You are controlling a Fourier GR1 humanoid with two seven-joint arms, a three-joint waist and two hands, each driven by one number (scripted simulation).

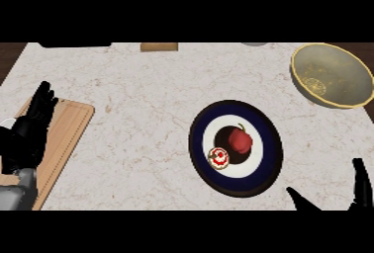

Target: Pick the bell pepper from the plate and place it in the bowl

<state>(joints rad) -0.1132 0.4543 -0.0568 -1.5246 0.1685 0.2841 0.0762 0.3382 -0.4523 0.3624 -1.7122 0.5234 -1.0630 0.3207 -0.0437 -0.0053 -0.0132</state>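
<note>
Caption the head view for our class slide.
Bell pepper on plate, bowl upper right, right robot hand open nearby.

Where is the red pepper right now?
In the head view, the bell pepper sits on the plate, right of centre, next to a small red-and-white round thing, below and left of the bowl.

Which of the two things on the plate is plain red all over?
The bell pepper in the middle of the plate, the larger one; the small round thing beside it is red and white.
</note>
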